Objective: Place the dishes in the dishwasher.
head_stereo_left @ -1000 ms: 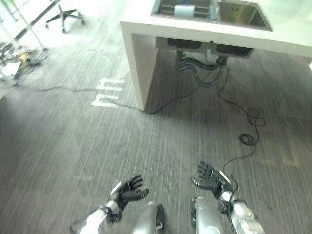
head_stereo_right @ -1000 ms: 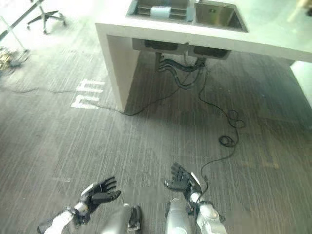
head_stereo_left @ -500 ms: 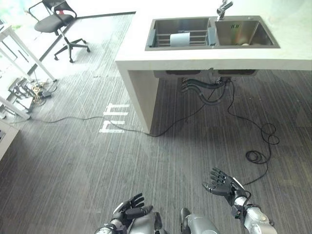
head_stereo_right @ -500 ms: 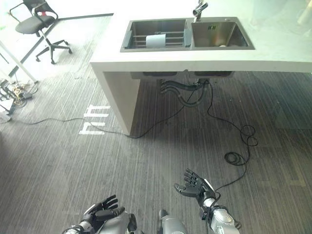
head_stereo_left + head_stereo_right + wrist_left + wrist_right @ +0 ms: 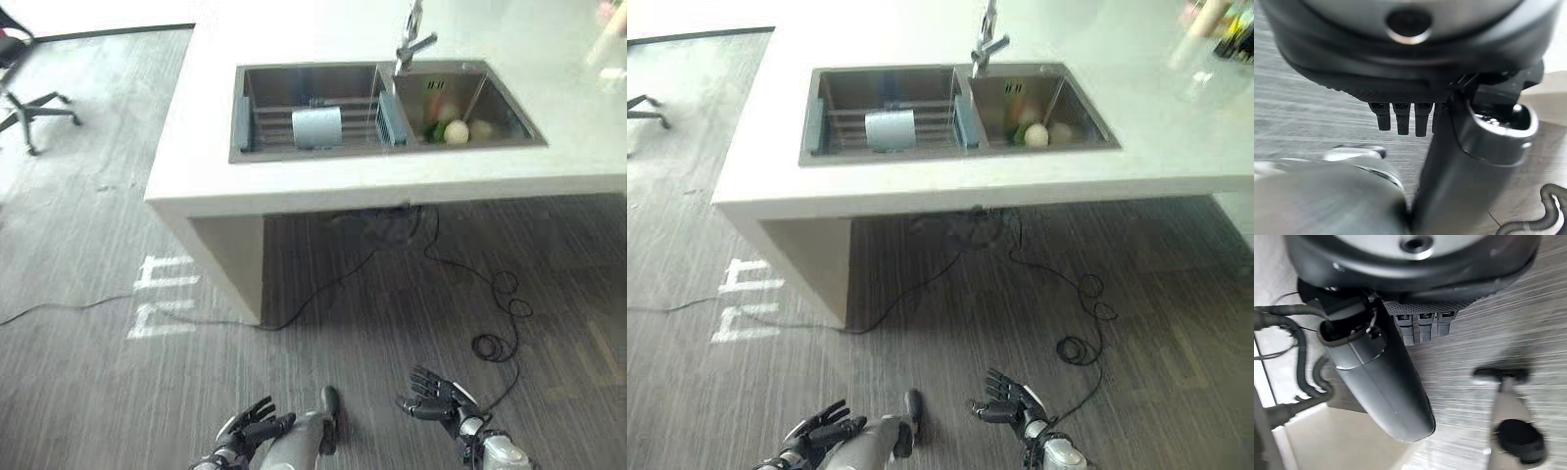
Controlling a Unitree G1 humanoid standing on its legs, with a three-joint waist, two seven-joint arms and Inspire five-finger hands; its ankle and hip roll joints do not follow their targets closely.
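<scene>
A pale blue-grey cup lies on its side in a wire rack [image 5: 284,125] in the left basin of a steel double sink [image 5: 238,122]. The right basin holds a round white item [image 5: 457,132] and an orange one [image 5: 434,106]. My left hand [image 5: 250,423] and right hand [image 5: 436,397] hang low over the grey floor, well short of the counter, both open and holding nothing. Straight fingers [image 5: 1400,117] show in the left wrist view, and the right hand's fingers [image 5: 1422,325] are just as straight in the right wrist view.
The sink sits in a white counter [image 5: 196,166] with open space beneath it. A faucet [image 5: 411,44] rises between the basins. White markings [image 5: 162,308] lie on the striped floor, an office chair [image 5: 29,103] stands far left, and bottles [image 5: 1225,29] stand on the counter's far right.
The whole picture has shifted, so the camera moved: the sink and counter now lie nearer and more central. Both hands stay low, open and empty.
</scene>
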